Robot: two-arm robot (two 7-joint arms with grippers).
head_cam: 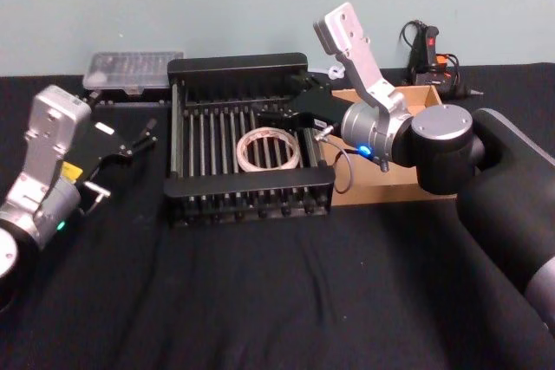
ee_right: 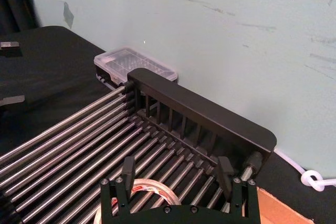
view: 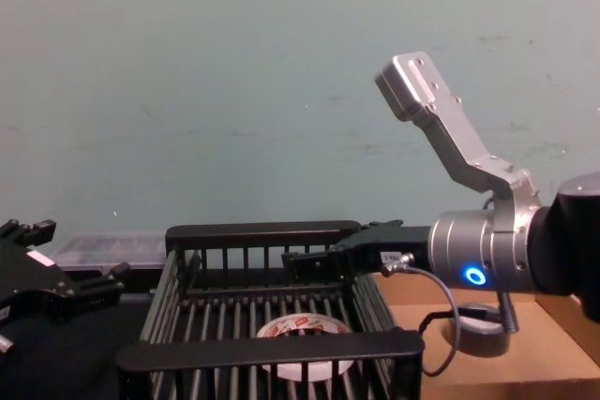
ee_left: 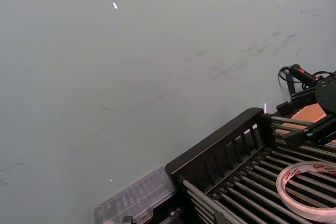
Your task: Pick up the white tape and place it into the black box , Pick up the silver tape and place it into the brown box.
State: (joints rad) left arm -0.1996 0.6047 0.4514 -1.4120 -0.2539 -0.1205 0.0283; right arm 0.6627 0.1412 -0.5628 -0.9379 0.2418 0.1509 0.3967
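Left gripper (head_cam: 143,134): jaws parted, holding nothing, low over black cloth just left of crate.
Black box (head_cam: 247,65): centre of table.
White tape (head_cam: 269,149): flat on crate bars, right of middle.
Right gripper (head_cam: 279,117): inside crate above tape, fingers (ee_right: 127,167) spread, empty.
Brown box (head_cam: 431,95): touching crate's right side.

The head camera looks down and forward over the whole black table (head_cam: 260,301), taking in the black box (head_cam: 247,184) at mid-distance. The chest camera sits lower and sees the same black box (view: 272,355) side-on, close up. Both wrist cameras hover close, facing the pale wall (ee_left: 131,51), and share the box's far rim (ee_right: 205,114).
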